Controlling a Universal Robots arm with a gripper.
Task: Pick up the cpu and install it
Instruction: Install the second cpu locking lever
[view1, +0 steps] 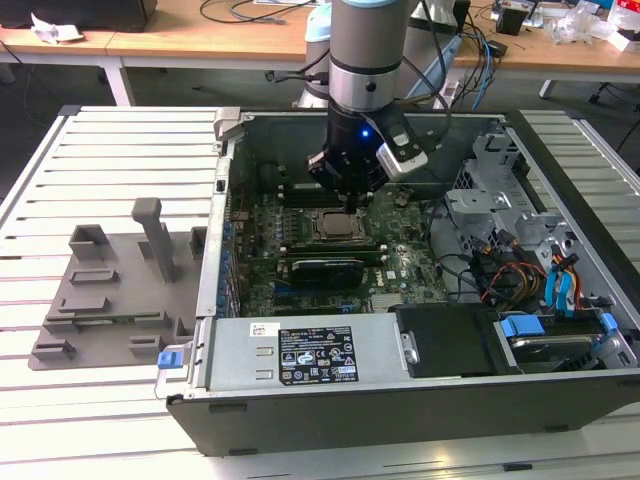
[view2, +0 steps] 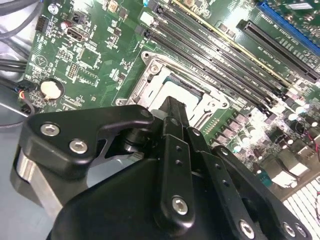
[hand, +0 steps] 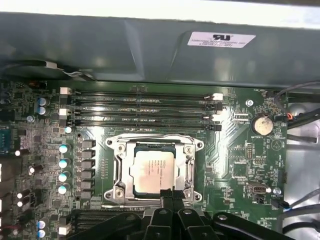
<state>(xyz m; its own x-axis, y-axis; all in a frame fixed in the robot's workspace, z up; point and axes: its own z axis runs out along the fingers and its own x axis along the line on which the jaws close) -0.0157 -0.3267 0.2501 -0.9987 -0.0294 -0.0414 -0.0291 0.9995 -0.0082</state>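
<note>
A: So, where do we stand with the cpu (hand: 155, 169)?

B: We see it lying flat inside the socket frame (hand: 120, 172) on the motherboard (hand: 235, 160), silver top up. In the first wrist view it sits level, with the metal frame around all 4 sides. We judge the placing step to be at its end, or just done.

A: And the gripper (view1: 352, 203)?

B: It hangs right above the socket, at about 1 o'clock from the chip in the exterior view. In both wrist views the fingers (view2: 172, 117) come together to a narrow tip at the chip's near edge. We see nothing clamped between them, yet whether the tip touches the chip we cannot tell.

A: What does the next move call for, in our judgement?

B: Care. The chip must be square in its seat before any load comes on it, and a retreat should go straight up, since the memory slots (hand: 140, 107) lie just beside the socket.

A: The surroundings?

B: The open computer case (view1: 300, 415) lies on a white slatted table (view1: 90, 420). At 9 o'clock from the case stands a grey plastic tray (view1: 110, 300) with upright posts. Behind, at 12 o'clock, a wooden desk (view1: 200, 40) carries cables (view1: 240, 12).
</note>
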